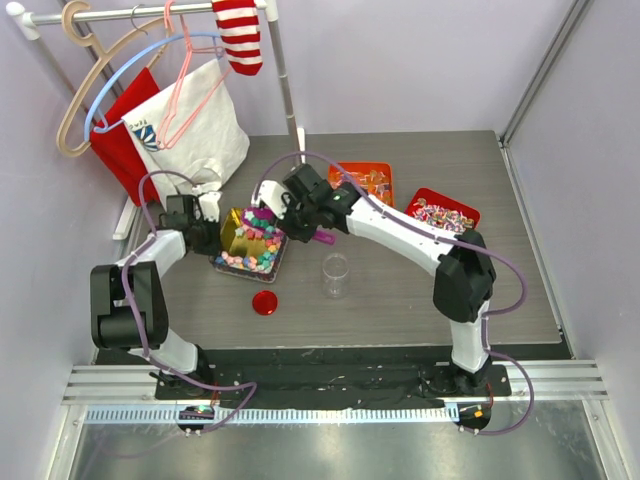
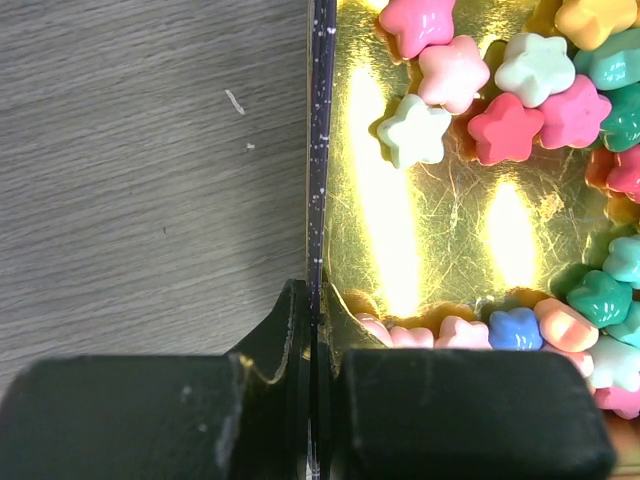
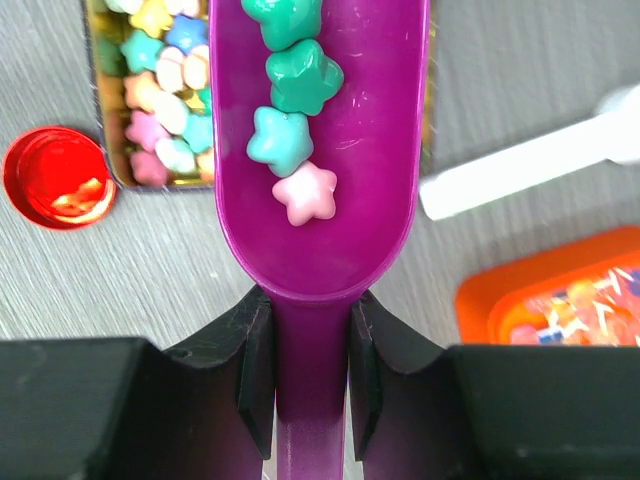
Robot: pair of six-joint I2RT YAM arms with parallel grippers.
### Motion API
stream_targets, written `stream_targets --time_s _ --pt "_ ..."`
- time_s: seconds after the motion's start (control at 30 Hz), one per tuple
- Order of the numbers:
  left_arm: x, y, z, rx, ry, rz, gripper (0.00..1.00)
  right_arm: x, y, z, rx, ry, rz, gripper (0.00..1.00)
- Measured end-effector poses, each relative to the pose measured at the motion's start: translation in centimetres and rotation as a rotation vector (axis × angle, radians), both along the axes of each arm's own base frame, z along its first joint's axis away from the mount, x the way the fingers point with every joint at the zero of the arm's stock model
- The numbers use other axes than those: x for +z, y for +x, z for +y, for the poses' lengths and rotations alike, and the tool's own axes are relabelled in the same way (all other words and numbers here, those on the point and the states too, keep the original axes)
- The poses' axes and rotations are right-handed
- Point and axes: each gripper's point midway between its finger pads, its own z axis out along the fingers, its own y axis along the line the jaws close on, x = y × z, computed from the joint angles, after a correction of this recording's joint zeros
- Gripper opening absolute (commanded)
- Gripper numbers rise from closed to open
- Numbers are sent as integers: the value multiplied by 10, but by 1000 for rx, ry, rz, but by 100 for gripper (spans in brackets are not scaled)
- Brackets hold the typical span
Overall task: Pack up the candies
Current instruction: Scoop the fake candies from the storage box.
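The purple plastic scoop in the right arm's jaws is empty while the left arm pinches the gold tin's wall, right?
No: the purple plastic scoop is not empty. The right wrist view shows at least four small star-shaped candies in it, green and pale pink. The rest stands: the right arm holds it and the left arm pinches the wall of the gold tin.

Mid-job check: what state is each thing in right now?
left pincer: shut on the gold tin wall.
right pincer: shut on the purple scoop handle.
purple scoop: carrying a few candies.
gold tin: open, more candies inside.
jar: upright, uncapped, looks empty.
red lid: off, lying on the table.
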Motion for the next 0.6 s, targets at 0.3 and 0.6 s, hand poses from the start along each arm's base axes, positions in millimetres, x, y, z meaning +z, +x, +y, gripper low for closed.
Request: stream_targets --time_s 0.3,0.6 --pt "-5 4 4 26 -20 21 0 31 14 -34 -33 66 20 1" --pt "-10 4 5 29 -21 35 0 104 8 -77 -10 250 23 1"
